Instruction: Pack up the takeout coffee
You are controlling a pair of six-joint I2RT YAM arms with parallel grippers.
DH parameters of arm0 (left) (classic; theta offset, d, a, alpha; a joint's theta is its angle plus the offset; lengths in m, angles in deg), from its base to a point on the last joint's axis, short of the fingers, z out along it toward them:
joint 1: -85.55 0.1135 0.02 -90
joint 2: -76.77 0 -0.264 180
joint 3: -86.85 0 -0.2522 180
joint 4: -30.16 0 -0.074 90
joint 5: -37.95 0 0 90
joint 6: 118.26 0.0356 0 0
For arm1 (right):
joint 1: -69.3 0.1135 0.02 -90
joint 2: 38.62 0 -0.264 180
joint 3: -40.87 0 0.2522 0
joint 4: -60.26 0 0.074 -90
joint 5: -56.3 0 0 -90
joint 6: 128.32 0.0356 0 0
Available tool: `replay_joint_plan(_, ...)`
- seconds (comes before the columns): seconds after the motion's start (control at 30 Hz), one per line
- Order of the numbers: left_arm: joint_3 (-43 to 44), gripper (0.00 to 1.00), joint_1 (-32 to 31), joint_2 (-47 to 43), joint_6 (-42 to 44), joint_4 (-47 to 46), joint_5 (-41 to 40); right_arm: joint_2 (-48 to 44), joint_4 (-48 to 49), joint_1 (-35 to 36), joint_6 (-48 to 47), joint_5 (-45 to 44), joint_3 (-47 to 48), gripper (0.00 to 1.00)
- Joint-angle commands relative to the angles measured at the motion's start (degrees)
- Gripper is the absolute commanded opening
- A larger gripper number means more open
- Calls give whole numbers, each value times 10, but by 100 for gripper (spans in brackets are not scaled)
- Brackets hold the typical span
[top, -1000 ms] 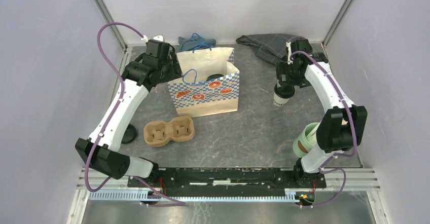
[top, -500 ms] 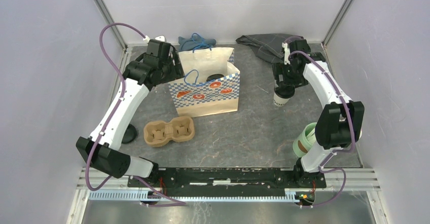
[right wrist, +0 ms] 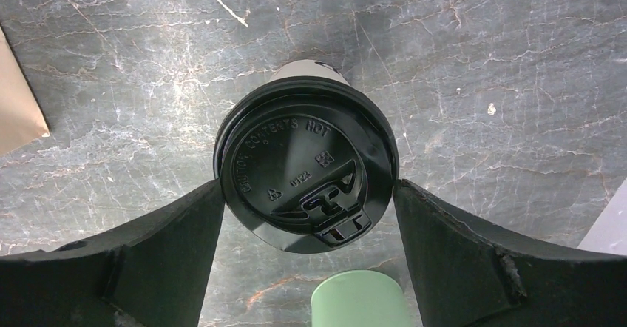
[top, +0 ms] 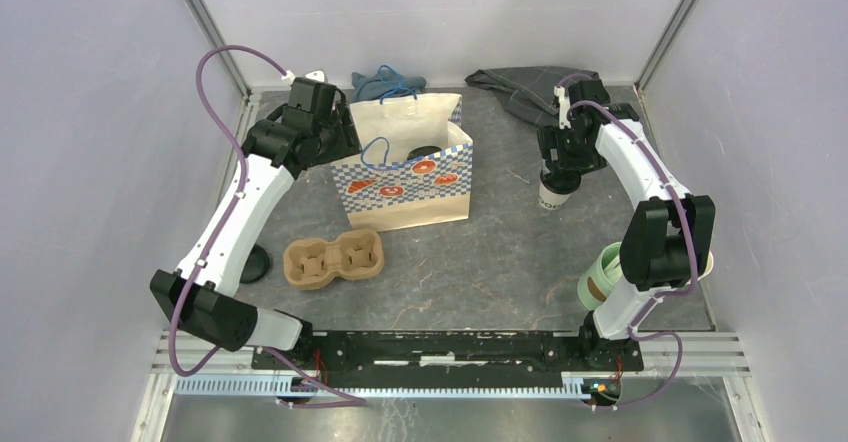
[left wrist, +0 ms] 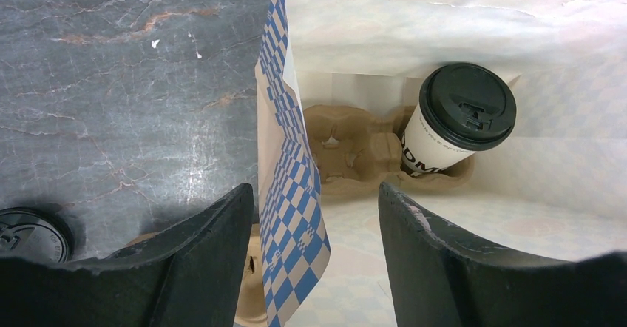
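The takeout coffee (right wrist: 296,157), a white paper cup with a black lid, stands on the grey table right of the bag, also seen from the top view (top: 550,197). My right gripper (right wrist: 307,186) is closed around it, both fingers against the lid's rim. A second lidded coffee (left wrist: 458,116) sits in a cardboard carrier (left wrist: 347,146) inside the blue-checked paper bag (top: 405,177). My left gripper (left wrist: 318,194) is open, its jaws straddling the bag's left wall (left wrist: 292,186) at the rim.
An empty cardboard cup carrier (top: 333,257) lies in front of the bag. A loose black lid (top: 255,262) lies by the left arm. A mint-green cup (top: 600,277) stands near the right arm's base. Grey cloth (top: 520,87) lies at the back.
My right gripper has shifted slightly down around the coffee. The left arm and bag have barely moved.
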Motion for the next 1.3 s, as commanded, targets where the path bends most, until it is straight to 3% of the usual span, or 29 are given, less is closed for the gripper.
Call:
replay_joint_plan(0.0, 15, 69, 3, -1, 16, -7, 3, 5, 19, 1, -6, -17, 15, 91)
replay_joint_plan(0.33, 15, 69, 4, 1, 19, -6, 6, 17, 26, 1, -12, -18, 15, 90)
replay_joint_plan(0.5, 14, 68, 3, -1, 16, -6, 7, 21, 26, 0, -13, -10, 13, 83)
replay_joint_plan(0.87, 9, 70, 3, -1, 12, -7, 9, 7, 17, 1, -8, -25, 4, 89)
replay_joint_plan(1.27, 4, 73, 4, -5, 15, -8, 9, -7, 25, 1, 7, -23, -14, 82)
